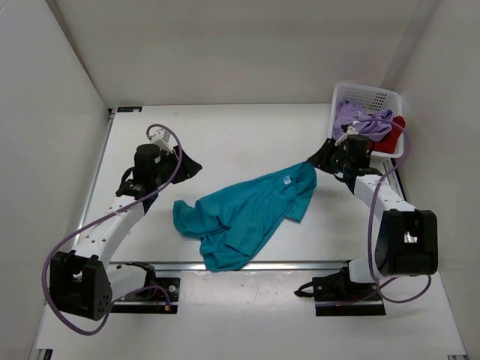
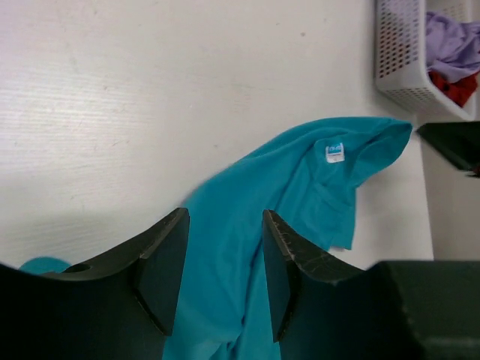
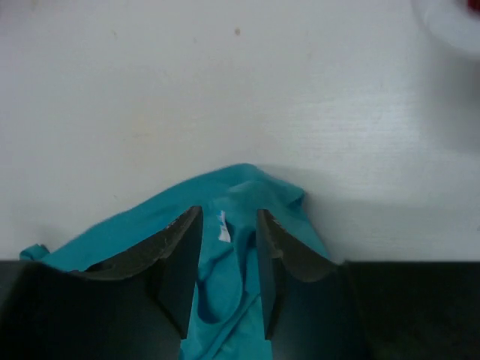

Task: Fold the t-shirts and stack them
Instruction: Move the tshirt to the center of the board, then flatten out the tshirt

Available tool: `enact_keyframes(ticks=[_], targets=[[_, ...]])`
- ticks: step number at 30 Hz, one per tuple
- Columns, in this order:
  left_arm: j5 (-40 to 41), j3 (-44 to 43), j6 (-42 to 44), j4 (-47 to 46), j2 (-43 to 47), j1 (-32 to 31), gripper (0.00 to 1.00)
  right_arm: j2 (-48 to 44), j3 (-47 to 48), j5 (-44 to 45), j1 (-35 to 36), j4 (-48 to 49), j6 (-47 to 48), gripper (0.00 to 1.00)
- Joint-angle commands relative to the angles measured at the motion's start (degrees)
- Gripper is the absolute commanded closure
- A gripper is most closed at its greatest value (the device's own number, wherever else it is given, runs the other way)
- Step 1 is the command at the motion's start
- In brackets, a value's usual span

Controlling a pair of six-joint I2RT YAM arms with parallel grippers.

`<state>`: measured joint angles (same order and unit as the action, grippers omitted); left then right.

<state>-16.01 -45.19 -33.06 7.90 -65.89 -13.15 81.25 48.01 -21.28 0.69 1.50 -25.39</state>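
Right gripper (image 3: 229, 217) hangs over the collar end of the teal shirt (image 1: 244, 217), jaws parted, pinching no cloth that I can see. Left gripper (image 2: 225, 217) is likewise parted and empty, near the shirt's other end. No shirt is folded or stacked yet. The teal shirt lies crumpled and slantwise mid-way across the table (image 1: 225, 135), tag showing. The lavender shirt (image 1: 352, 118) and red shirt (image 1: 395, 129) sit bunched in the basket (image 1: 367, 91), far right corner.
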Motion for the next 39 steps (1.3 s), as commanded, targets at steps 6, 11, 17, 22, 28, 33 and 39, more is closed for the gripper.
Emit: enact_keyframes(ticks=[6,11,17,22,28,33,39], targets=[[6.25,5.81,1.5,4.21,2.25,-1.53,0.45,-8.39,4.82,13.52,15.35,-1.48,7.71,0.6],[9.32,7.92,5.81,12.66,5.49,-2.49,0.33,-11.2,-2.63,18.56,26.71,-8.26,6.85,0.98],[15.92,9.59,7.74,19.78,9.2,-9.96,0.17,-13.14,-8.28,18.03,39.55,-10.9,4.73,0.63],[16.36,14.07,7.04,16.45,5.86,-12.34,0.2,-7.87,-5.57,20.57,50.71,-10.2,4.21,0.54],[16.54,15.31,4.59,11.88,5.24,-13.31,0.32,-0.84,-0.91,23.29,58.28,-9.58,2.89,0.5],[17.68,15.74,4.14,10.64,6.73,-11.73,0.45,5.84,3.23,30.67,64.34,-13.97,2.98,0.51],[17.42,17.85,3.44,11.08,9.81,-10.5,0.43,8.22,5.25,37.17,67.16,-17.66,1.57,0.52]])
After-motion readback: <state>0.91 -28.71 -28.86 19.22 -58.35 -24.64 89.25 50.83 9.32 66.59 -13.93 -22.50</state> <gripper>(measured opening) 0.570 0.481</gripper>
